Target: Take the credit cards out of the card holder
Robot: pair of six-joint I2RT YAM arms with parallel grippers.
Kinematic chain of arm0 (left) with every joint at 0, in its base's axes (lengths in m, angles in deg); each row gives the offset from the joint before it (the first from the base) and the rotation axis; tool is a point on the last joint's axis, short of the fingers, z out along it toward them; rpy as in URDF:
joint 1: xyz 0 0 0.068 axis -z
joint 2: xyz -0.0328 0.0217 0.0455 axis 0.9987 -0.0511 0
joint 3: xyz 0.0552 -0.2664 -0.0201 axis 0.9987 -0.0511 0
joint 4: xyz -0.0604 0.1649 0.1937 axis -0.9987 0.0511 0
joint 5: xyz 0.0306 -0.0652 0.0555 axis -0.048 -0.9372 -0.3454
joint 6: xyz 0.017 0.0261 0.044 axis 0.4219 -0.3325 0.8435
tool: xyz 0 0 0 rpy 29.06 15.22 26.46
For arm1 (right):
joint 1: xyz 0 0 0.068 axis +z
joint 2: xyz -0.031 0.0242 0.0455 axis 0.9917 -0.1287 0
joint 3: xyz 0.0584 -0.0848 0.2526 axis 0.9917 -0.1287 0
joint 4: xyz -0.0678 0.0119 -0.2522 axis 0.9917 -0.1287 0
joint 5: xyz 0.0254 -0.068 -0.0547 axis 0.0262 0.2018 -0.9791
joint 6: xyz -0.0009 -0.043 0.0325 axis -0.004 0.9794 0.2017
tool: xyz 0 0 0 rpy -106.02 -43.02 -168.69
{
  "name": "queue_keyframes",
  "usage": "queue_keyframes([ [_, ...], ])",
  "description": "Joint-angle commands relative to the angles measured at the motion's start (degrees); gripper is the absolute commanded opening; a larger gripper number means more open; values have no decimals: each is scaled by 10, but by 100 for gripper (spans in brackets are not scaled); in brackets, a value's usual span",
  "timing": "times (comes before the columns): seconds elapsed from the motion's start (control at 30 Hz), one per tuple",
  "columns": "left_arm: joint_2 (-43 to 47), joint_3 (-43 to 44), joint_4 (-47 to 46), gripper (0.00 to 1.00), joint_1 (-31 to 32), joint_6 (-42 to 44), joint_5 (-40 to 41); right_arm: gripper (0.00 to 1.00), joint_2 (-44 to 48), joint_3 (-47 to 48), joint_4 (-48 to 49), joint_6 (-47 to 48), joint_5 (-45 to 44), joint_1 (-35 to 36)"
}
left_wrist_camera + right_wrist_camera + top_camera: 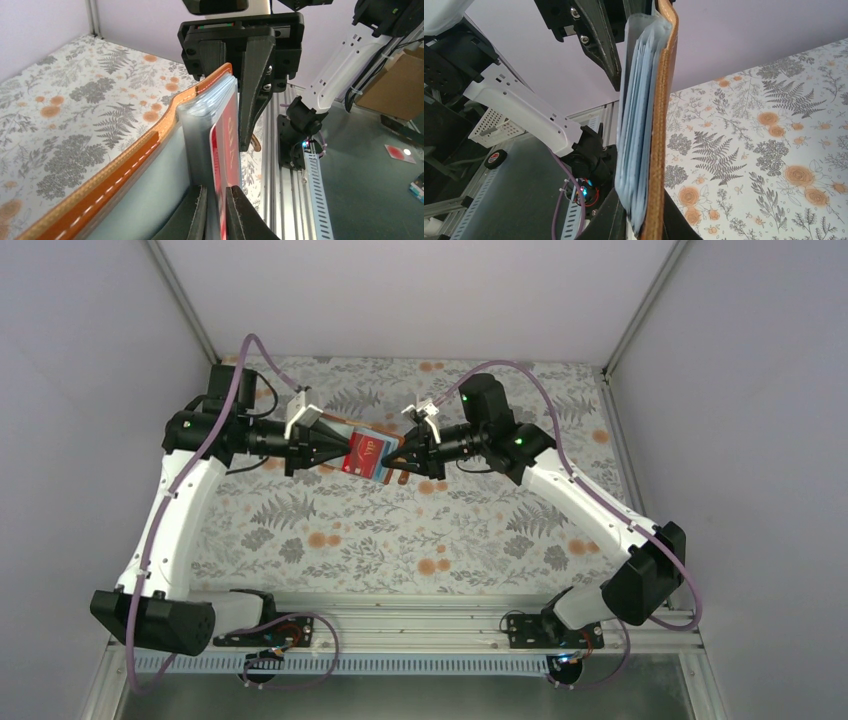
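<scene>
Held card holder [125, 165] upright in air above table [450, 530], between both arms. Clamped right end effector [641, 225] on leather cover and pale pockets together. Pinched edge of red card [227, 145] in left end effector [217, 212]; seemingly partly out of pockets. Best done: straight pull in card's own plane, away from right arm, no twist, firm hold opposite. Judged room leftward limited, with left elbow near side wall; more open space toward near table edge and upward.
</scene>
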Motion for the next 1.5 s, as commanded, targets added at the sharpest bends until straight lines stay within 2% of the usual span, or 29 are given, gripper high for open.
queue_keyframes([
  [0.0, -10, 13, 14, 9, -2, 27, -7, 4, 10, 30, 0, 15, 23, 3],
  [0.2, -6, -2, -7, 3, -2, 9, 11, 4, 11, 28, 0, 15, 24, 2],
  [0.7, -17, 29, 17, 2, -26, 25, 31, 4, 20, 19, -21, 35, 14, -4],
  [1.0, -8, 10, 20, 2, -25, 48, 23, 4, 16, 23, -29, 39, 23, -4],
  [1.17, -4, -9, 11, 15, -25, 45, 13, 4, 15, 24, -31, 40, 30, -4],
  [1.47, 2, -21, -19, 25, -8, 22, 15, 4, 19, 24, -32, 39, 35, -4],
])
